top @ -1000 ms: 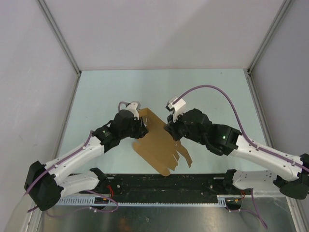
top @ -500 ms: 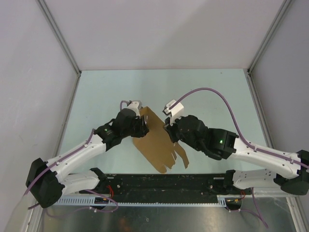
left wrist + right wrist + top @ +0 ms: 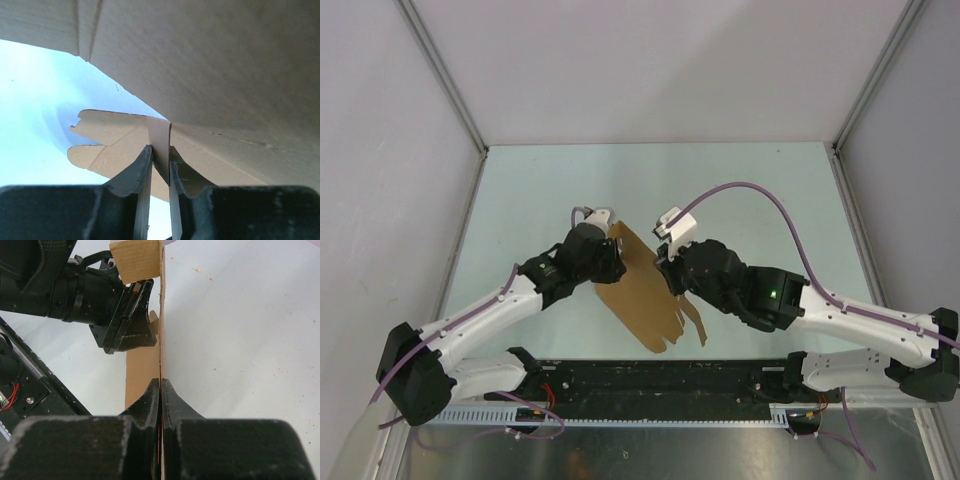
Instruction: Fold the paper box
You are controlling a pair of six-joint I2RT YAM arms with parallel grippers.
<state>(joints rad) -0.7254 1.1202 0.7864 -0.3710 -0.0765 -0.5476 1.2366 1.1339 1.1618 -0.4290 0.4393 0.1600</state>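
Cardboard aloft: the paper box (image 3: 642, 290), a flat creased sheet and no box yet, stands tilted over the tabletop (image 3: 540, 190) between both arms. Left pincer (image 3: 160, 150) nips a panel edge. Right pincer (image 3: 160, 382) is clenched on the opposite edge. Early folding step, I'd judge. Next call: swing one panel about a crease while the other grip anchors.

Top view: high, wide, looking down. Wrist views: close, along own jaws. All three share paper box (image 3: 642, 290).
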